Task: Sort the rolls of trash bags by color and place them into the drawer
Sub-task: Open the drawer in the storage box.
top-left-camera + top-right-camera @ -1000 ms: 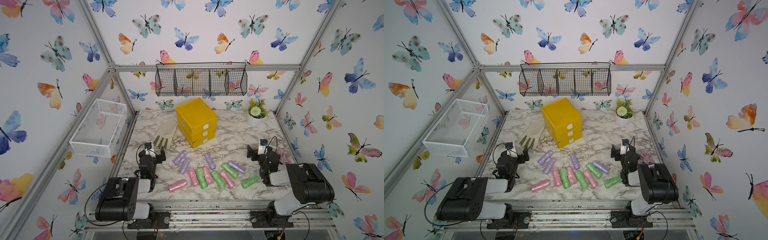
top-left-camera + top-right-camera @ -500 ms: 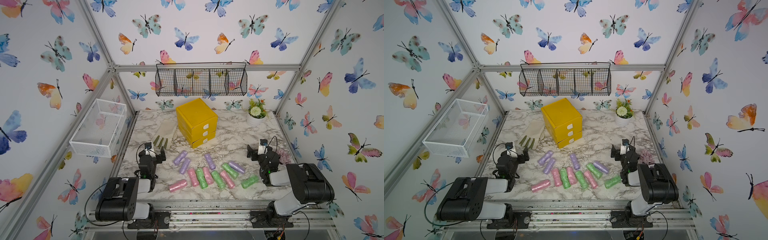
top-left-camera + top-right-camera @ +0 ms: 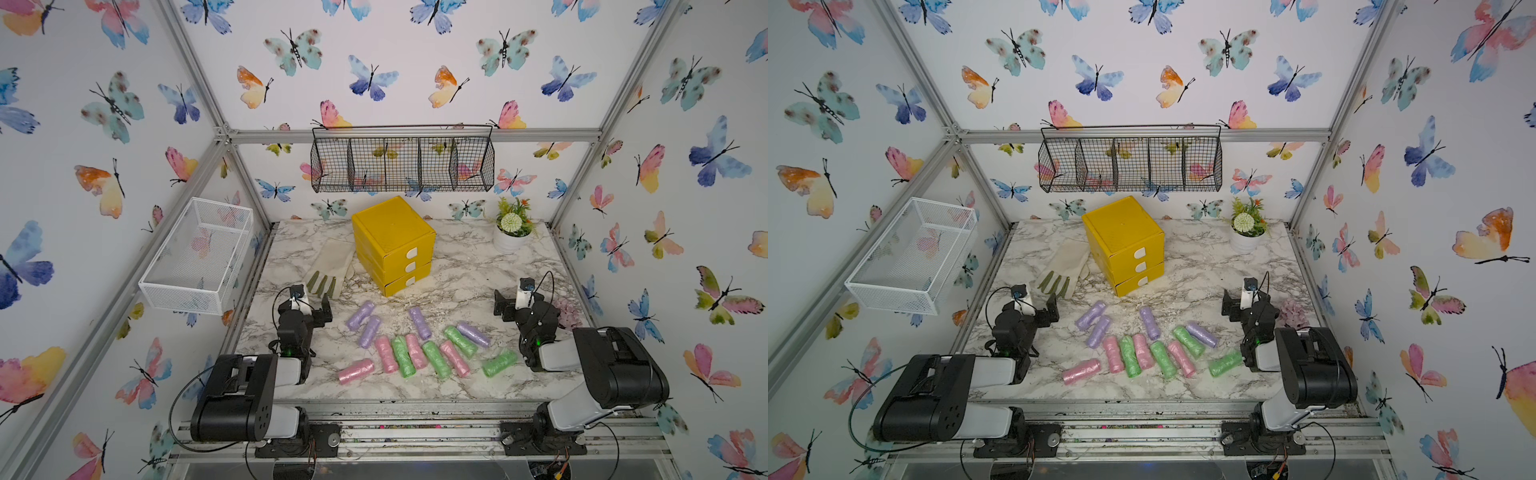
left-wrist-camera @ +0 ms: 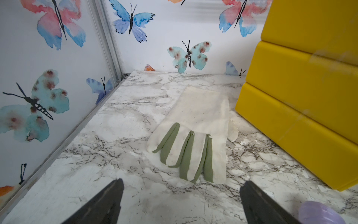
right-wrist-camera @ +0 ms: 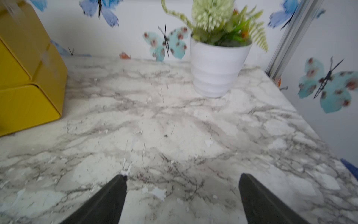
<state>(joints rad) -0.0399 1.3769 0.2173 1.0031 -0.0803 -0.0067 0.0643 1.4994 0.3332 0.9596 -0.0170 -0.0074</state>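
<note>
My left fingers (image 3: 309,309), right fingers (image 3: 517,305) wide, empty. Four pink rolls (image 3: 386,353), four green rolls (image 3: 403,356), four purple rolls (image 3: 360,314), six o'clock of three-drawer yellow chest (image 3: 390,232).

The left wrist view cuts off the drawer (image 4: 302,108), handles unseen, and shows a purple roll (image 4: 320,213) only as a sliver. The right wrist view is blurred, the potted plant (image 5: 219,67) cropped at its crown. In both top views the right arm (image 3: 540,328) half hides a mauve lump (image 3: 570,312).
</note>
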